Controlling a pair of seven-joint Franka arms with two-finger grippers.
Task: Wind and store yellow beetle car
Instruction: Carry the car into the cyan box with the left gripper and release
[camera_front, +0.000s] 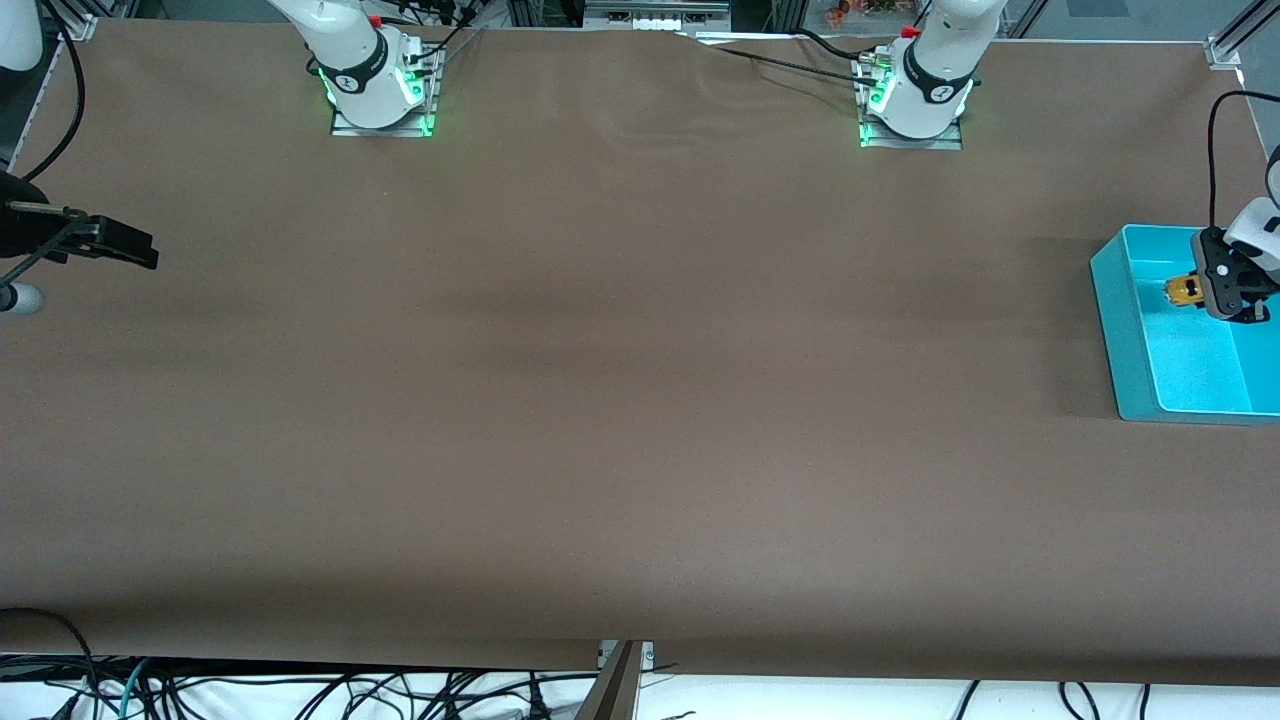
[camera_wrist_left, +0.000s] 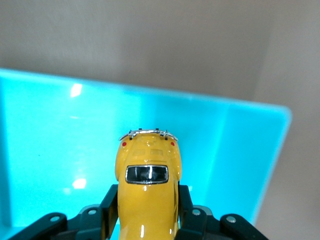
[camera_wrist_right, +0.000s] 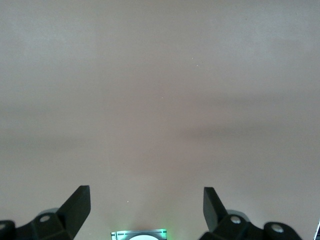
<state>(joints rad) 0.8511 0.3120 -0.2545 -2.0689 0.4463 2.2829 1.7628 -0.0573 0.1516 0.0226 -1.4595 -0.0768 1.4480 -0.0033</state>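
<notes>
- The left gripper (camera_front: 1200, 292) hung over the bright blue plastic bin (camera_front: 1120, 330); its fingers pinched the small yellow beetle car (camera_wrist_left: 147, 192)
- The right gripper (camera_front: 140, 250) waited over the brown table (camera_front: 600, 400); its fingers (camera_wrist_right: 75, 205) were spread wide, holding nothing

Left gripper (camera_wrist_left: 146, 220) clamped on yellow beetle car (camera_wrist_left: 147, 192), black fingers (camera_wrist_left: 111, 207) pressed against both flanks. Car's rounded end with dark window, chrome bumper and two small red lights points away from wrist. Car held over turquoise bin (camera_wrist_left: 250, 150), glossy floor under it, bin wall and corner past bumper. Brown tabletop (camera_wrist_left: 150, 45) outside rim.
</notes>
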